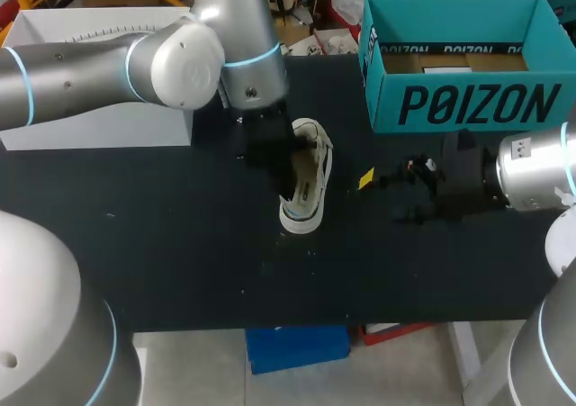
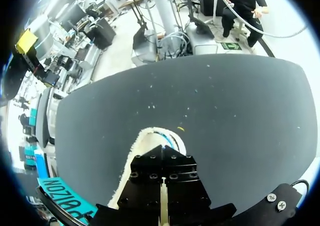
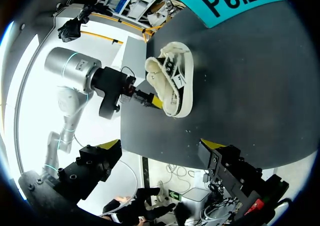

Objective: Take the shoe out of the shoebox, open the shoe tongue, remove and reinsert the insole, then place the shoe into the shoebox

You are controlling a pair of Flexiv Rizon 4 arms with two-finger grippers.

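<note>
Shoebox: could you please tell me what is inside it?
The open shoebox shows a brown cardboard floor with a pale patch; the shoe lies outside on the table. The box's front wall hides the near floor.

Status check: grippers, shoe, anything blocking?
Left gripper at the shoe, grip unclear. Right gripper open, apart from it. Shoe on the table, outside the shoebox. Nothing in the way.

My black surface carried the white shoe, lying right at my left tool, and the teal shoebox standing off to the side of my right tool.
</note>
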